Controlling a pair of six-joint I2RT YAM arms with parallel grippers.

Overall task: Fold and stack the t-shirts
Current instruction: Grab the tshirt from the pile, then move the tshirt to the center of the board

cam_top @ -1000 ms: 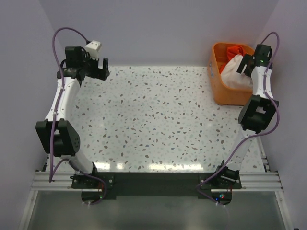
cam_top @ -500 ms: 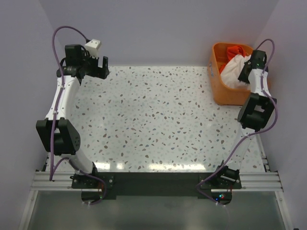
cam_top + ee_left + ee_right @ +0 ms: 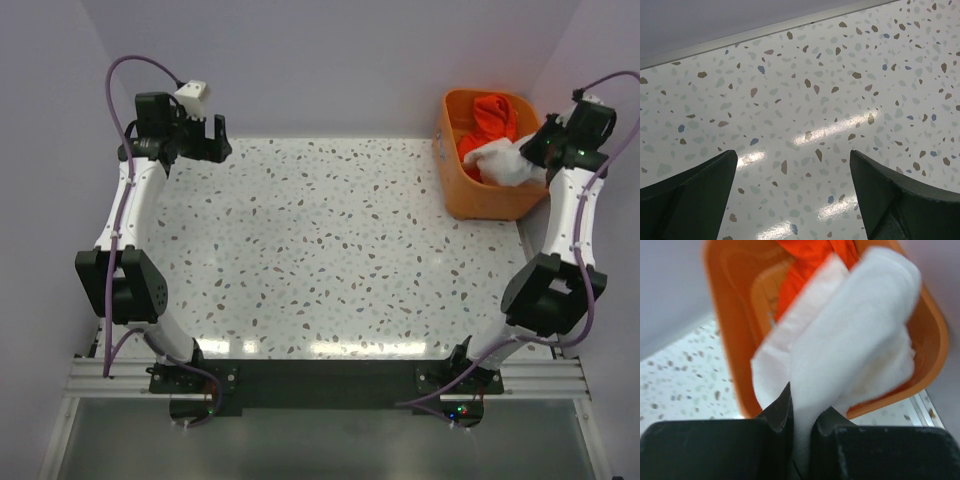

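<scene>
With right hand (image 3: 803, 416) clamped on t-shirt (image 3: 860, 335), lift high, clearing orange tub (image 3: 732, 330) rim; left hand (image 3: 792, 192) gaping, empty.

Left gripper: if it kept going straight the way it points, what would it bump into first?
The left gripper would likely meet the speckled table first; only tabletop shows between its open jaws, distance unclear.

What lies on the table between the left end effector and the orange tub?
Only bare speckled tabletop, as the top external view shows.
</scene>
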